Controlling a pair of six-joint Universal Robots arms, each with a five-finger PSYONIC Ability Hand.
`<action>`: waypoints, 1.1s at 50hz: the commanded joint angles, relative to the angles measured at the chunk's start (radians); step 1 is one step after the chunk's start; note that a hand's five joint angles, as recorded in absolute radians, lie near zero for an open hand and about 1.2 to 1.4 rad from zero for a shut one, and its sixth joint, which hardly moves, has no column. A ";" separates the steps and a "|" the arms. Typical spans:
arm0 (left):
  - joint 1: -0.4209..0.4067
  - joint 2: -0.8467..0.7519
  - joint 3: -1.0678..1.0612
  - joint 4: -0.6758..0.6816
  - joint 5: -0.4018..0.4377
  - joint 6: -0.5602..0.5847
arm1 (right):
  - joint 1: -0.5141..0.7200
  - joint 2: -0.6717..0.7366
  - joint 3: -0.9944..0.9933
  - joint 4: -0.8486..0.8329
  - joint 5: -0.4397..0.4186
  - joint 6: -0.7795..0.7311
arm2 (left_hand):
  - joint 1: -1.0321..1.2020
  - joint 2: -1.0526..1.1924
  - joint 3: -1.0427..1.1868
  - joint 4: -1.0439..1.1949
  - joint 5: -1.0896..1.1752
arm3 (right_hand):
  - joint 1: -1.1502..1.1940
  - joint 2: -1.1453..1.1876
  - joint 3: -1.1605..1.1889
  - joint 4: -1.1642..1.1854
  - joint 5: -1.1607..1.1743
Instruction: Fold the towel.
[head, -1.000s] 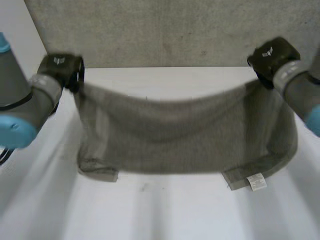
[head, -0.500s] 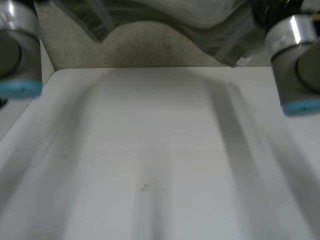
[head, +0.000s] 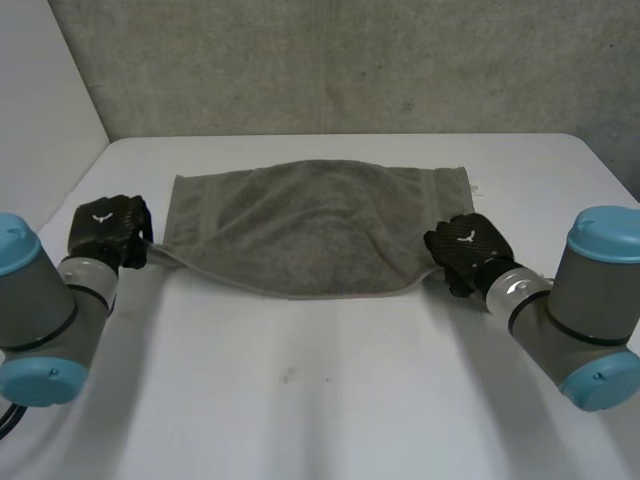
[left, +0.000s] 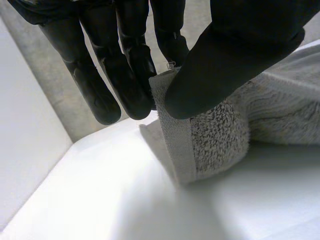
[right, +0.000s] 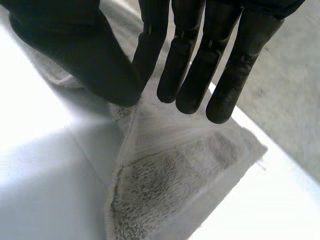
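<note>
In the head view the towel (head: 315, 225) lies across the far half of the desk (head: 320, 400), its near edge bowing toward us, with bare desk in front and at both sides. Our left hand (head: 108, 230) is at its near left corner and our right hand (head: 463, 250) at its near right. In the left wrist view, thumb and fingers pinch the corner's hem. In the right wrist view, thumb and fingers clamp the raised near edge.

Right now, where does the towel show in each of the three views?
Head view: the towel lies on the white table, left hand at one near corner, right hand at the other.
Left wrist view: the towel is pinched by a corner between thumb and fingers.
Right wrist view: the towel is pinched by its near edge at the fingertips.
Shared landmark: the white table.
</note>
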 joint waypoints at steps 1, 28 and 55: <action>0.030 0.018 -0.001 0.000 -0.004 -0.005 | -0.062 -0.039 0.002 0.008 0.055 0.301 | 0.207 0.179 0.180 0.179 0.190 | -0.080 -0.247 -0.248 -0.248 -0.261; 0.075 0.060 -0.002 -0.002 0.000 -0.005 | -0.133 -0.003 0.001 0.180 0.060 0.357 | 0.207 0.179 0.180 0.179 0.190 | -0.437 -0.604 -0.605 -0.605 -0.618; 0.076 0.064 -0.007 -0.005 0.000 -0.007 | -0.053 0.190 -0.193 0.162 0.124 0.417 | 0.207 0.179 0.180 0.179 0.190 | -0.063 -0.229 -0.230 -0.230 -0.243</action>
